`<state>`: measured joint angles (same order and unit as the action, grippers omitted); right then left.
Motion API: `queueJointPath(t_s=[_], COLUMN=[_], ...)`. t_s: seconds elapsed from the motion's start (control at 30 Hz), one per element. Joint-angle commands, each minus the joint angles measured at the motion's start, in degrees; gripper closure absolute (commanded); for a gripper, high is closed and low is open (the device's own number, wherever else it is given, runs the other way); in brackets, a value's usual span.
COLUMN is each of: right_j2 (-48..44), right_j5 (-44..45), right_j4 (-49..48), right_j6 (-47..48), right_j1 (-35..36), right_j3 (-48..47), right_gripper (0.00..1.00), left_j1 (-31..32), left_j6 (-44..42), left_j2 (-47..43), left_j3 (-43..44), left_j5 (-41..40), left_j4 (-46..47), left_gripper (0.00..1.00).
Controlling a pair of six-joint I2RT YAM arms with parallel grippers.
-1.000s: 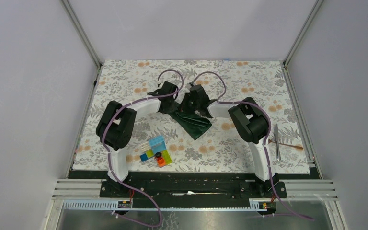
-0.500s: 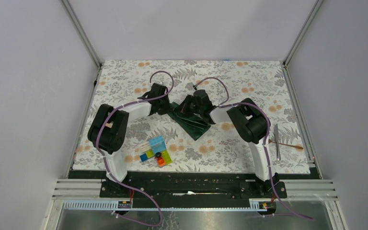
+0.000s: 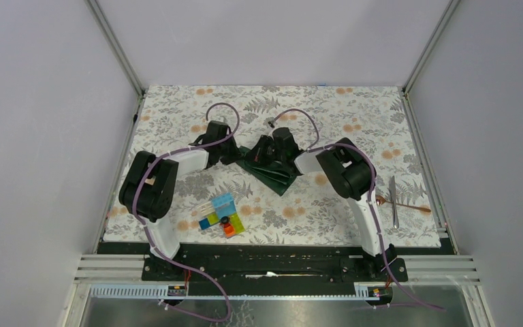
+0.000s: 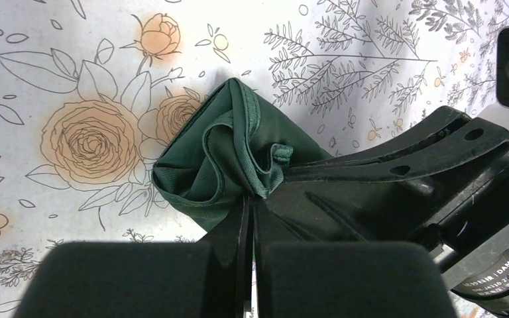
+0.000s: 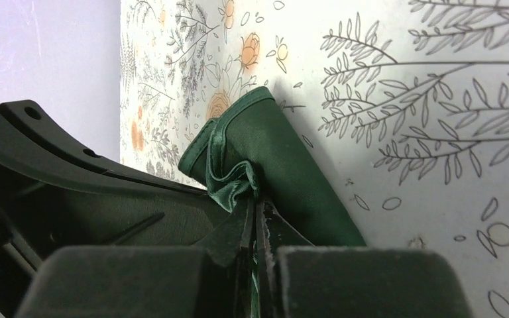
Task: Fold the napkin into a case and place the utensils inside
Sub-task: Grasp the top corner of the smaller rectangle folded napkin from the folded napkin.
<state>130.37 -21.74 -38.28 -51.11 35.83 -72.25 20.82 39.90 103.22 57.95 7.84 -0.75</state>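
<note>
The dark green napkin [image 3: 276,177] lies folded small on the floral cloth, between the two wrists. My left gripper [image 3: 240,158] is shut on its bunched left corner; in the left wrist view [image 4: 252,197] the cloth [image 4: 232,152] puckers at the fingertips. My right gripper [image 3: 264,154] is shut on the same bunched end, seen in the right wrist view [image 5: 255,202] with cloth [image 5: 285,172] trailing off to the right. The copper spoon [image 3: 403,204] and the thin silver utensil [image 3: 393,199] lie crossed at the right edge, far from both grippers.
A cluster of colourful plastic blocks [image 3: 221,214] sits at the near left-centre of the floral covering [image 3: 354,116]. Metal frame posts and grey walls bound the table on three sides.
Both grippers have barely moved sideways, and the napkin lies in much the same place. The napkin now looks narrower and more gathered. The left arm's elbow has swung left.
</note>
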Motion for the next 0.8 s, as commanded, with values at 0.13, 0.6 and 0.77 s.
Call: queueJointPath(t_s=[0.13,0.6,0.77], right_j2=[-1.94,-3.70,-1.69], right_j5=[-6.80,-9.63,-10.78], right_j4=[4.97,1.11,0.13], right_j6=[5.53,2.86,2.07], right_j1=[-0.43,-2.70,-2.64], right_j3=[-1.82,-1.57,-2.93], right_gripper=[0.87,0.66,0.85], left_j1=[-1.83,-3.20,-3.15], left_j6=[5.01,5.02,4.71], left_j2=[-3.74,-4.42,-4.56], left_j3=[-3.41,-7.32,-7.37], left_j5=[2.74,3.88,4.76], left_j4=[5.15,6.47,6.90], left_gripper=[1.00,1.00,1.00])
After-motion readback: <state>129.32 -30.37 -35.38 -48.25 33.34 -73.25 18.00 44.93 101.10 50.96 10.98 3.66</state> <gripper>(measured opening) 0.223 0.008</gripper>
